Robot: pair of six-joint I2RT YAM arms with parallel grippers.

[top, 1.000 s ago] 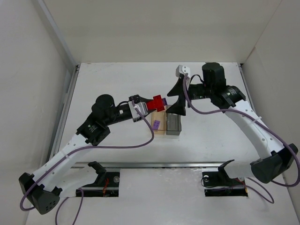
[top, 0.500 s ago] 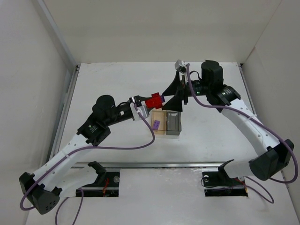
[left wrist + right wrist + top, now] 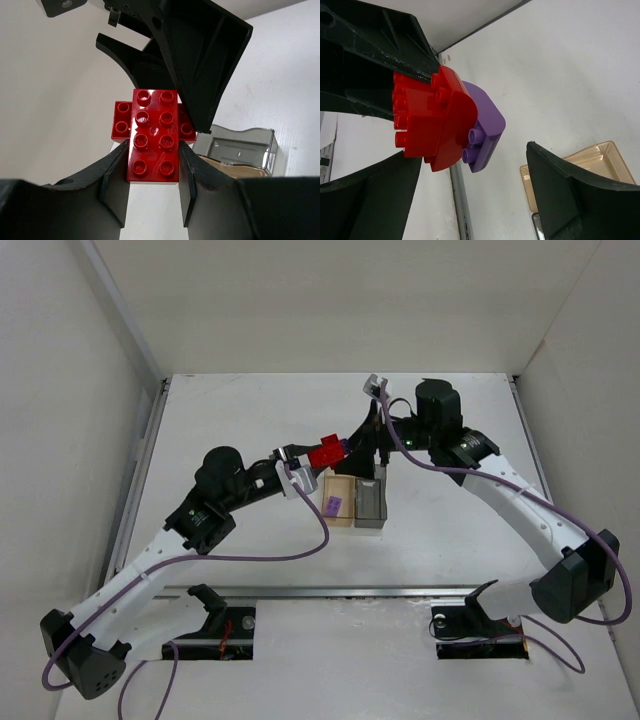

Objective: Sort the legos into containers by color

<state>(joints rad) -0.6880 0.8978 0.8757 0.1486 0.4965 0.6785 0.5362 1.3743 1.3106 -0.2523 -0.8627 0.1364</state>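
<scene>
My left gripper (image 3: 318, 457) is shut on a stack of red legos (image 3: 325, 453) and holds it in the air above the back of the trays. In the left wrist view the red legos (image 3: 152, 135) sit between its fingers (image 3: 116, 175). A purple lego (image 3: 482, 125) is stuck to the far side of the red stack (image 3: 432, 120). My right gripper (image 3: 364, 444) is open, its jaws on either side of that purple lego without touching it. The tan tray (image 3: 341, 517) holds another purple lego (image 3: 334, 505). The dark grey tray (image 3: 371, 504) stands right of it.
The two trays stand side by side at the table's middle. White walls enclose the table at the left, back and right. A metal rail (image 3: 330, 591) runs along the near edge. Purple cables hang from both arms.
My right gripper has swung left and closed in on the held stack, its jaws now around the purple lego. My left gripper has moved the stack slightly toward the back.
</scene>
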